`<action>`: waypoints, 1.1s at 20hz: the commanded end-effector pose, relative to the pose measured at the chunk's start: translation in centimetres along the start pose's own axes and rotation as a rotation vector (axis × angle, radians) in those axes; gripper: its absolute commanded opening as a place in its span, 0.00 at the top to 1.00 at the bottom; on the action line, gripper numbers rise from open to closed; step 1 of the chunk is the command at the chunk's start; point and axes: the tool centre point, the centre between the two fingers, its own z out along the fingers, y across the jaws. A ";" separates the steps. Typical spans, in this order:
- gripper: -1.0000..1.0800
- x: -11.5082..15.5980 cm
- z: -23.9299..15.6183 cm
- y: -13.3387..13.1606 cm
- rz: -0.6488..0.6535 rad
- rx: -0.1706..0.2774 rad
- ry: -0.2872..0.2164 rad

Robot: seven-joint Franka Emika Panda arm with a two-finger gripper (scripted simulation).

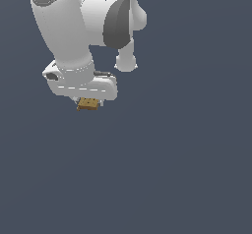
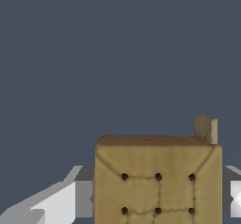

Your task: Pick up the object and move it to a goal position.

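The object (image 1: 88,103) is a small flat tan-brown block with dark grooves and dots. In the exterior view it sits right under the white gripper (image 1: 89,100), which hides part of it. In the wrist view the block (image 2: 157,171) fills the space between the two fingers, with a small tan tab sticking out at one corner. The grey finger pads (image 2: 84,197) press against its two sides, so the gripper (image 2: 157,204) is shut on the block. Whether the block rests on the surface or is held above it cannot be told.
The plain dark blue-grey surface (image 1: 187,169) spreads all around. The white arm's links (image 1: 98,21) rise above the gripper toward the exterior view's upper middle. No other objects or goal marker show.
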 end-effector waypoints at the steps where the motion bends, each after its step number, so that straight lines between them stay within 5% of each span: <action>1: 1.00 0.6 -2.4 1.3 -0.001 0.000 0.000; 11: 1.00 2.7 -8.9 4.9 -0.001 -0.001 0.000; 22: 1.00 3.7 -11.6 6.4 -0.001 -0.001 0.000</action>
